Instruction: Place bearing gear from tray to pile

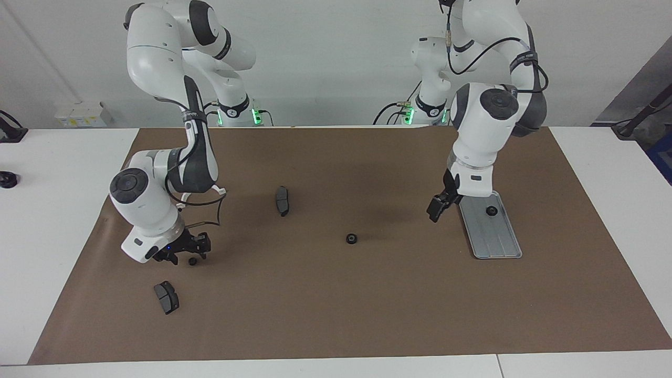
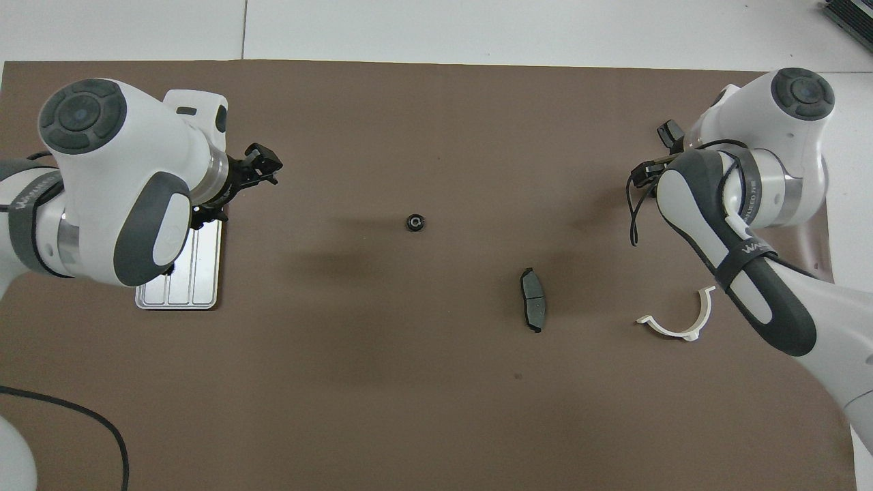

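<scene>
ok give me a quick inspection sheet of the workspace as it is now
surface: brown mat on white table
job's things: bearing gear in the tray; second gear on the mat mid-table; small black part by the right gripper
clutter: brake pad mid-mat; second brake pad farther from the robots; white clip
grippers: left gripper open, empty, over the mat beside the tray; right gripper low over the mat
cables: black cable looped at the right wrist
surroundings: white wall; white box
</scene>
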`<state>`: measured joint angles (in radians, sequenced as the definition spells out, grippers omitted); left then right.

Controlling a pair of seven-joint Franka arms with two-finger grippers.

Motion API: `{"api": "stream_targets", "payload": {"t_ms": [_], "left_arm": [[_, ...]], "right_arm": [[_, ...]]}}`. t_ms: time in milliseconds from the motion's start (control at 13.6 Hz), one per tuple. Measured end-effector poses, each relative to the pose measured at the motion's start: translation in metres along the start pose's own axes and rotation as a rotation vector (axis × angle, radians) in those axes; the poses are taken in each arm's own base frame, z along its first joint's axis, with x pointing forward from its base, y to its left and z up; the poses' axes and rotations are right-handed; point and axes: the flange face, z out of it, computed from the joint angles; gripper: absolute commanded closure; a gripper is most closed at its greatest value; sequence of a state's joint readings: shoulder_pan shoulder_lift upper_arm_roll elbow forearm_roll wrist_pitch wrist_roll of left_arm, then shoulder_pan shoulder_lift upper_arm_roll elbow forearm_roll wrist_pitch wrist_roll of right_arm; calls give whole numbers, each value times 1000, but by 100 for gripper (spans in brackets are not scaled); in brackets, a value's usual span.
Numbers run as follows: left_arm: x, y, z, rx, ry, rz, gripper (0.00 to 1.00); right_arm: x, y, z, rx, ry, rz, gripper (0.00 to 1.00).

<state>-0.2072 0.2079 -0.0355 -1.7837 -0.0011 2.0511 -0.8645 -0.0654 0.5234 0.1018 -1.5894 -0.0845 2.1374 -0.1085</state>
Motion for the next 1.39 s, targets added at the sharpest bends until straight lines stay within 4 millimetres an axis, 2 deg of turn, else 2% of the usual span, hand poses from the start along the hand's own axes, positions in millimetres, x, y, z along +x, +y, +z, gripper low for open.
{"api": "stream_targets", "payload": {"t_ms": [220, 440, 586, 733, 806, 1026, 1173, 1393], "left_arm": [[32, -54, 30, 44, -34, -83, 0], [55, -113, 55, 40, -25, -114, 0], [62, -155, 72, 30, -9, -132, 0], [60, -182, 92, 22, 5, -152, 0], [58, -187, 99, 21, 7, -156, 0], [52, -190, 109, 22, 5, -155, 0], [47, -194, 116, 26, -1, -157, 0], [43, -202, 126, 37, -15, -168, 22]], "right_arm": [[13, -83, -13, -1, 27, 25, 37], [19, -179, -26, 11, 58, 108, 43], [22, -236, -30, 25, 78, 159, 48], [26, -276, -33, 41, 98, 165, 49], [28, -295, -33, 49, 107, 163, 49], [23, -371, -23, 75, 138, 153, 49], [16, -405, -18, 88, 148, 137, 47], [6, -431, -17, 95, 167, 107, 40]]}}
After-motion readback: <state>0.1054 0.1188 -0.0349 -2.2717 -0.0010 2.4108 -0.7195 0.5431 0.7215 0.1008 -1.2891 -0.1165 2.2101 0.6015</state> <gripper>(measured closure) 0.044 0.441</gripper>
